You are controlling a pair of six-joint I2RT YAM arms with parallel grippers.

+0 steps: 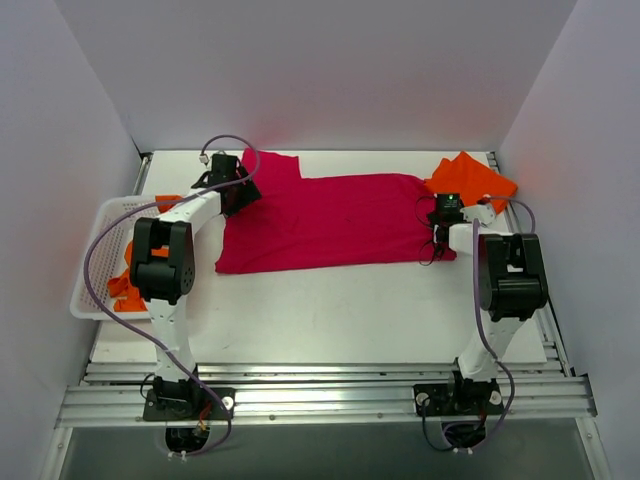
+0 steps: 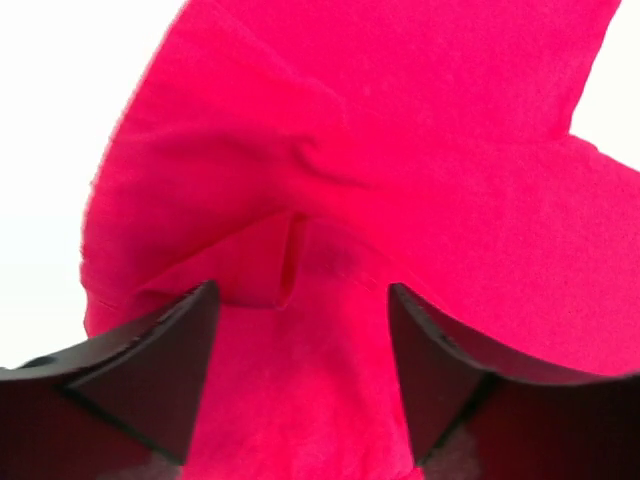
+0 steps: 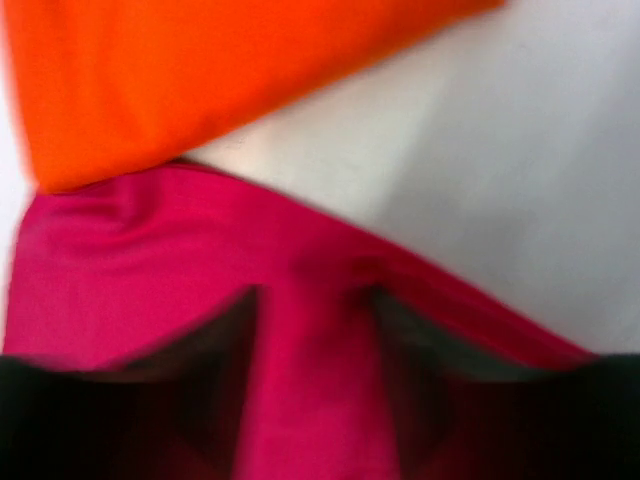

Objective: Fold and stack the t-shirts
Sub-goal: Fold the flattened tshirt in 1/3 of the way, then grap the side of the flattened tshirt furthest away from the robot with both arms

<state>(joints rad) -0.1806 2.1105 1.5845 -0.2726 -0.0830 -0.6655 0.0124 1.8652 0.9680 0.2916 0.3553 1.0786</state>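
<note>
The crimson t-shirt [image 1: 320,222] lies spread across the middle of the table, one sleeve pointing to the back left. My left gripper [image 1: 230,188] is over its back-left shoulder. In the left wrist view its fingers [image 2: 175,365] stand wide apart, open, with crimson cloth [image 2: 300,400] between and under them. My right gripper [image 1: 445,228] is at the shirt's right edge. In the blurred right wrist view its fingers [image 3: 225,350] are closer together, but still apart, open over the crimson cloth [image 3: 310,380]. An orange t-shirt [image 1: 470,180] lies at the back right, also in the right wrist view [image 3: 200,70].
A white mesh basket [image 1: 92,262] stands at the table's left edge, holding more orange cloth [image 1: 128,282]. White walls close in the back and both sides. The table's front strip [image 1: 320,320] is bare white.
</note>
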